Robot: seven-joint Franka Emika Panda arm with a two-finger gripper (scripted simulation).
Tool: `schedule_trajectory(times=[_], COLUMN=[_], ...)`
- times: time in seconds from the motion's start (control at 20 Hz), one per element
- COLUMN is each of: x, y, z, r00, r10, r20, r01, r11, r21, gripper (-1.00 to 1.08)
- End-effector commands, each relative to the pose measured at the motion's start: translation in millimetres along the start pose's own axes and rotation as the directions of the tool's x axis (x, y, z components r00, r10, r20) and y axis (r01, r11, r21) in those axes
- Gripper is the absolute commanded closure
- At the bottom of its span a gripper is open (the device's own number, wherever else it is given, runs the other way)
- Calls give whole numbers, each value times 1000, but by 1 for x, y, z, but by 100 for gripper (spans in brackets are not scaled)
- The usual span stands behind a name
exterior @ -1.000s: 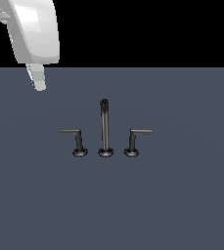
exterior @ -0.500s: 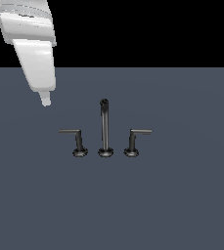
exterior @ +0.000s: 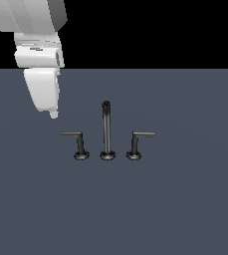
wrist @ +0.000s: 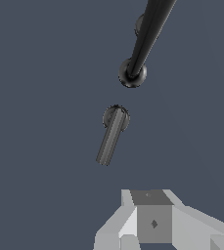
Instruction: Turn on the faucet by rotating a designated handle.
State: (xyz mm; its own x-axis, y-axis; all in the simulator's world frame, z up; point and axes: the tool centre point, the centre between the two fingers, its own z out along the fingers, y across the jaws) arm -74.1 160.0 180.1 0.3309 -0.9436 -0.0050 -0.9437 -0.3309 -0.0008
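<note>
- Currently, the handle (exterior: 76, 142) stands on the dark grey table (exterior: 185, 209), at the exterior view's left end of the faucet (exterior: 106, 134); its thin bar points toward the exterior view's left from a short post on a round base.
- From the wrist view, the handle (wrist: 112, 134) appears from above as a short ridged bar leaving its round base, free of any contact.
- Beside it rises the tall thin spout (exterior: 106, 130), upright on its own base; the spout (wrist: 145, 39) slants across the wrist view.
- On the spout's far side sits the mirror-image lever (exterior: 138, 143), bar pointing to the exterior view's right.
- Above and to the exterior view's left of the handle hangs the white claw (exterior: 53, 113), tip downward, well apart from the bar.
- Claw opening: cannot be determined; the fingers are not separately resolved in either view, and nothing is seen gripped.
</note>
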Motion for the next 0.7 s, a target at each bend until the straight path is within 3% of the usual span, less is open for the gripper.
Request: schedule_trajectory(times=[0.0, 0.65], x=[3, 26], y=[-9, -50], z=[10, 63], r00=[999, 965], r10=[43, 262], r20=[-1, -7], r01=[-43, -262], r11=[999, 965], r21=[0, 0], gripper=[108, 108])
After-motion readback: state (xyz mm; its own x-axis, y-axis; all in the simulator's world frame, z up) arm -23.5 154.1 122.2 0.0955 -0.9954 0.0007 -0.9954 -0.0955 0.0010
